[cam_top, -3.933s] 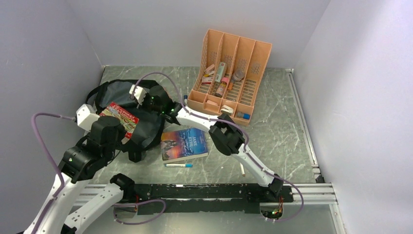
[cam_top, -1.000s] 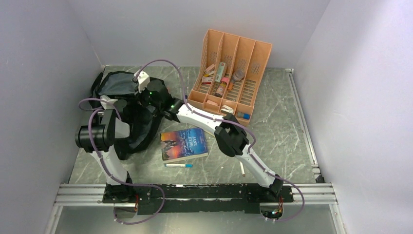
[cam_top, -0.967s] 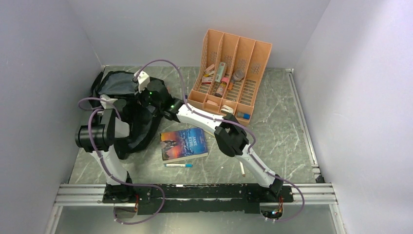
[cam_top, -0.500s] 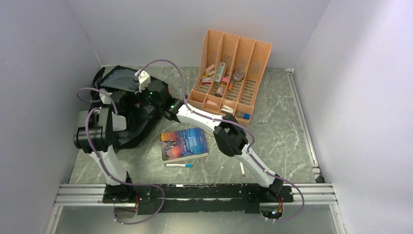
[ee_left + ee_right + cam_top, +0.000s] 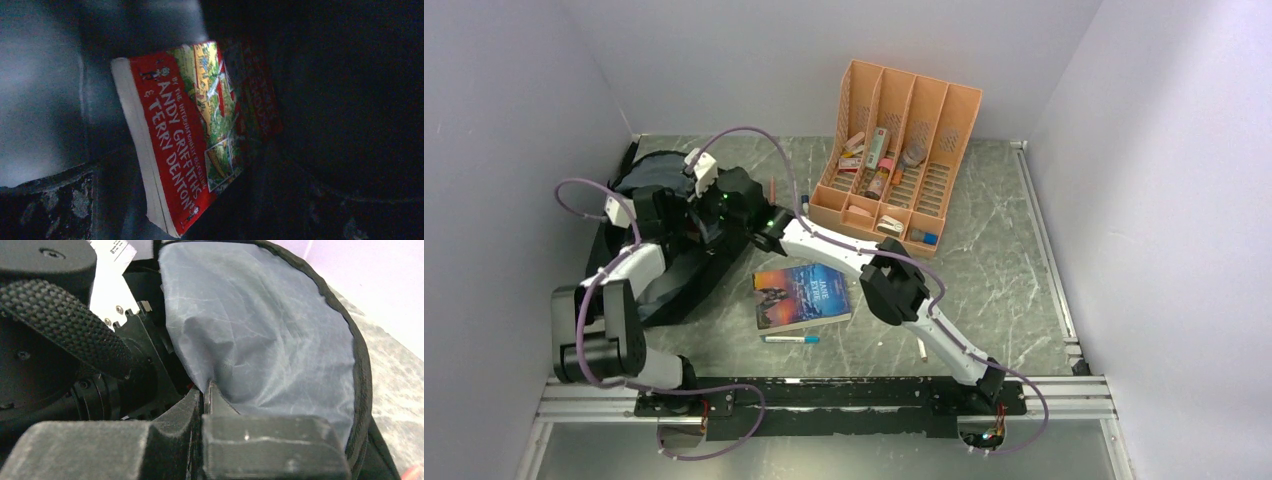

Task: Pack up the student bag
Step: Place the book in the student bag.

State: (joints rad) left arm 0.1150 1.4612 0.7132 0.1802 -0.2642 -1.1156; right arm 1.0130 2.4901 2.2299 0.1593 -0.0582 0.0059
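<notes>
Lining of student bag (image 5: 664, 292), left of orange organizer (image 5: 955, 108), was clamped by right gripper (image 5: 207, 391); left gripper (image 5: 682, 218), inside, was open. Red book (image 5: 190, 135) could be snagged, dragged out on withdrawal.

We are looking into a robotics lab cell: plain white walls (image 5: 754, 60) are enclosing a marble-patterned table (image 5: 994, 270), an aluminium rail (image 5: 1064, 395) edging its near side.
</notes>
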